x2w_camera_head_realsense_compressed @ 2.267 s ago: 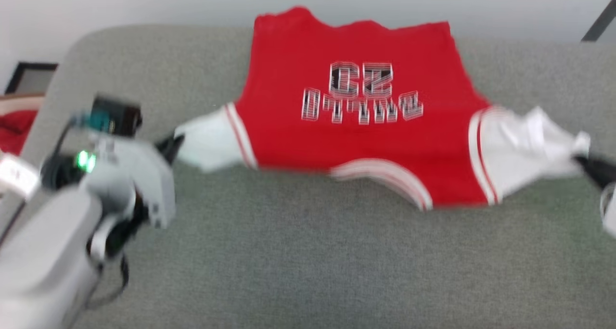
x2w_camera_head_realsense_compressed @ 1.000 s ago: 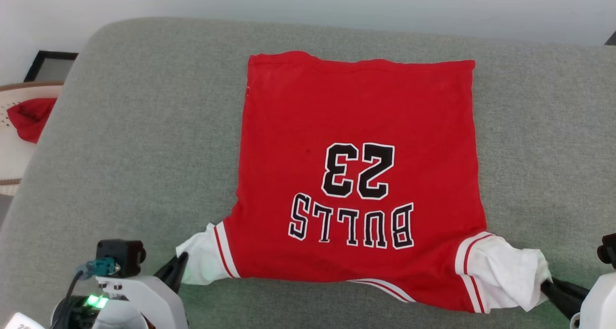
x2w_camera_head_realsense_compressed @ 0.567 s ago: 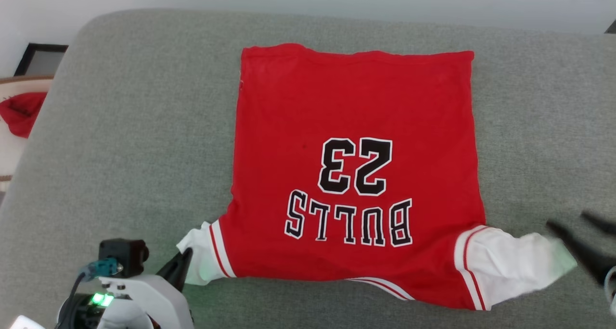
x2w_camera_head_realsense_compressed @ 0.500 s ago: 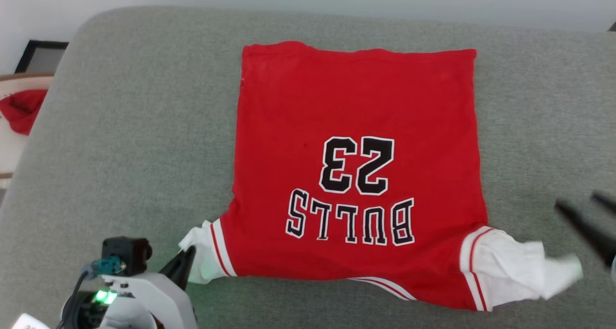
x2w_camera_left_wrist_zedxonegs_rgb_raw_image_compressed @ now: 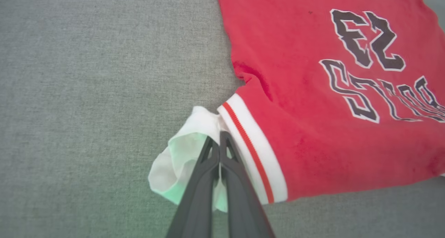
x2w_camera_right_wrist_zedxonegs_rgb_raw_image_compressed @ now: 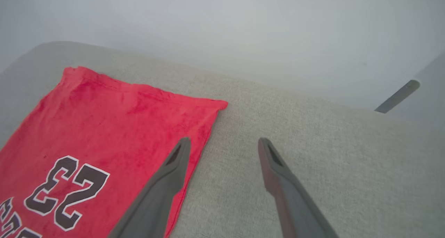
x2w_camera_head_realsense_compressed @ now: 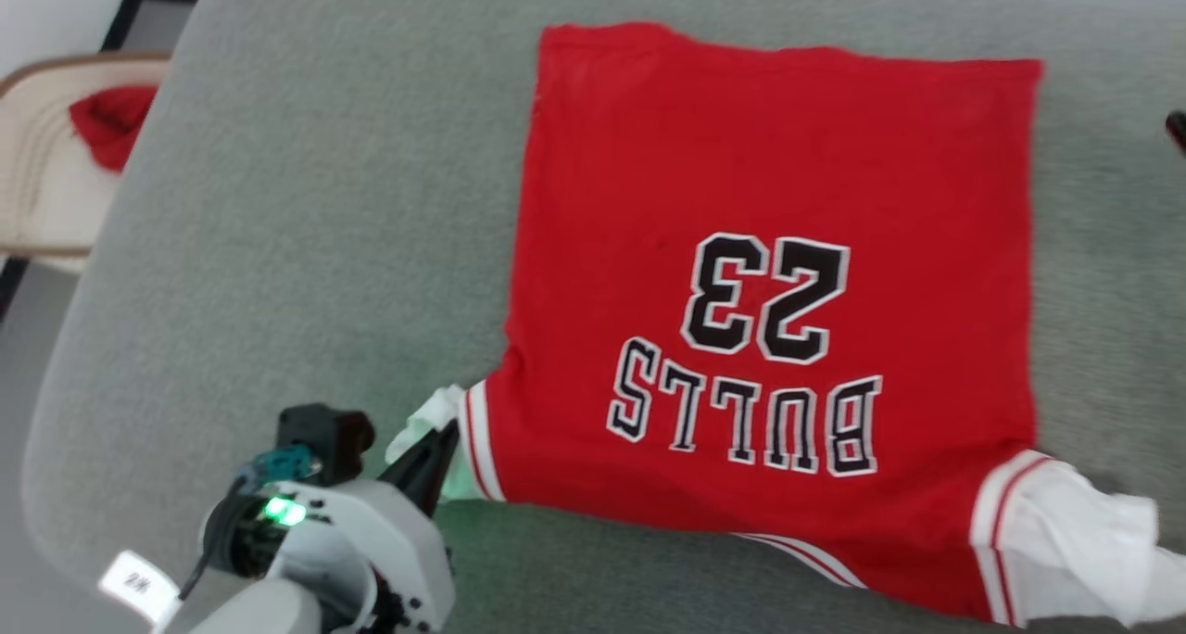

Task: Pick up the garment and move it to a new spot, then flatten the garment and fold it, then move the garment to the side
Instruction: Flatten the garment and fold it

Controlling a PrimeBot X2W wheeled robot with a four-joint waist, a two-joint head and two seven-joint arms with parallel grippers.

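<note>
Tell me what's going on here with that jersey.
A red jersey lies nearly flat, lettering up, on a grey cushion. The robot's left gripper is shut on one white sleeve. Its right gripper is open and empty, beside the jersey's far corner. The other sleeve lies crumpled and free. No fold yet.

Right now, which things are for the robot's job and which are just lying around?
For the job: garment on the grey cushion; left fingers shut on its white sleeve; right fingers open, empty.
Lying about: red cloth scrap; pale thing under it.
</note>
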